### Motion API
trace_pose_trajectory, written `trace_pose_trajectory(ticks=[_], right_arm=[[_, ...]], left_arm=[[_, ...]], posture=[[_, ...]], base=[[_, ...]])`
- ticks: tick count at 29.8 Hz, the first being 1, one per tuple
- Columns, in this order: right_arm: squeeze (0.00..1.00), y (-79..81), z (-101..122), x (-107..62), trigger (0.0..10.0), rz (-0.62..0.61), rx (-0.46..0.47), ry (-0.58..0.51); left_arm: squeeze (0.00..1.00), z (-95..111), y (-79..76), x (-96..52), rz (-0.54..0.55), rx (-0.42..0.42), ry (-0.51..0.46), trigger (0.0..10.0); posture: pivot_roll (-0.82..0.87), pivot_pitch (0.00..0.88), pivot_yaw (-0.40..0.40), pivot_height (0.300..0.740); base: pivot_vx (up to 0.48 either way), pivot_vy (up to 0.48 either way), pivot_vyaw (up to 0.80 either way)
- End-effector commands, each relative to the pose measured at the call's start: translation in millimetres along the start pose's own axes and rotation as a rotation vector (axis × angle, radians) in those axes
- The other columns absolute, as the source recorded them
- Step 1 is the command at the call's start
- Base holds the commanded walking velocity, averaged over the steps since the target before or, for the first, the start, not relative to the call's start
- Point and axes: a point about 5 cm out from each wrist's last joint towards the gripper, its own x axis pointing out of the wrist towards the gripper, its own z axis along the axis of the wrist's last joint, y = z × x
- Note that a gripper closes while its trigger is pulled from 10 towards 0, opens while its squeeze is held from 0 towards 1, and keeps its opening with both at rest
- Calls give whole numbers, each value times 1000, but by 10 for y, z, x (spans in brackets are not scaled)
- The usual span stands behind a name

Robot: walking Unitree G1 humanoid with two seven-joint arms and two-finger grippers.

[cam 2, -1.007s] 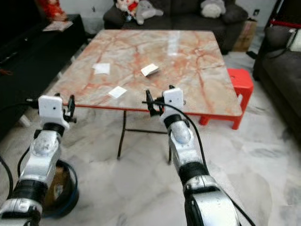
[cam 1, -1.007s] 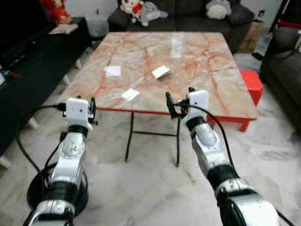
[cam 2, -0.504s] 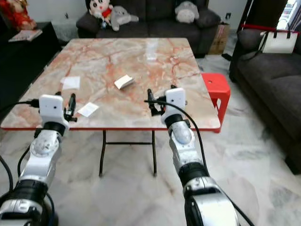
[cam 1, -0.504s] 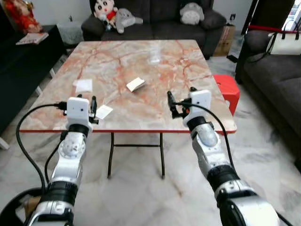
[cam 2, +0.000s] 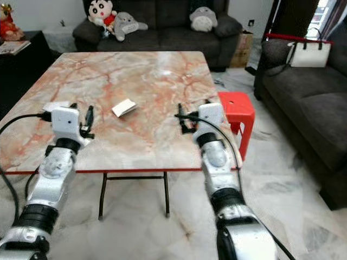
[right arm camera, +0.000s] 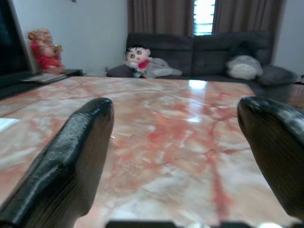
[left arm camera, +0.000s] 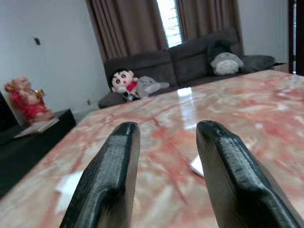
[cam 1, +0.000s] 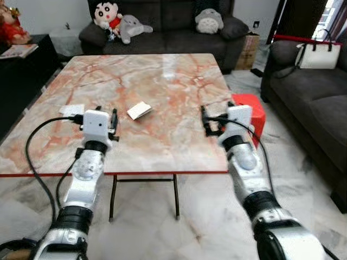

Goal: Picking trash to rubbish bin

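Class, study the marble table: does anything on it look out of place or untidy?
Yes. A folded white paper scrap lies loose near the middle of the marble table, and another white scrap lies nearer its left edge. They look like litter. Nothing seems spilled or damaged.

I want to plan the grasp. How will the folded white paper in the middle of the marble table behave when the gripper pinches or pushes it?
The folded paper looks thin and light, so it would probably bend rather than resist. The table is glossy, so a push may simply slide it. Its upper layer stands up a little, leaving a raised edge to catch.
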Motion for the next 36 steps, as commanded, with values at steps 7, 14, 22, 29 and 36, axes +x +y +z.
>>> trace_pose_trajectory(ticks=[7,14,22,29,36], right_arm=[[0,-88,22,-14,10000,-17,-19,-7],[0,-99,15,-26,10000,-14,-21,-5],[0,-94,7,-31,10000,-6,-20,0],[0,-69,-1,-25,10000,6,-16,7],[0,-70,-16,-41,10000,9,-14,10]], left_arm=[[0,22,-71,21,-22,-14,-4,10000],[0,34,-82,23,-22,-16,-7,10000],[0,60,-124,21,-46,-17,-21,10000],[0,47,-117,-1,-51,11,-16,10000],[0,13,-94,0,-78,39,5,10000]], posture=[[-8,0,25,740],[-13,0,23,740],[-10,0,19,740],[-5,0,17,740],[-4,0,18,740]], base=[[421,0,0],[423,0,0],[300,0,0],[0,0,0],[0,0,0]])
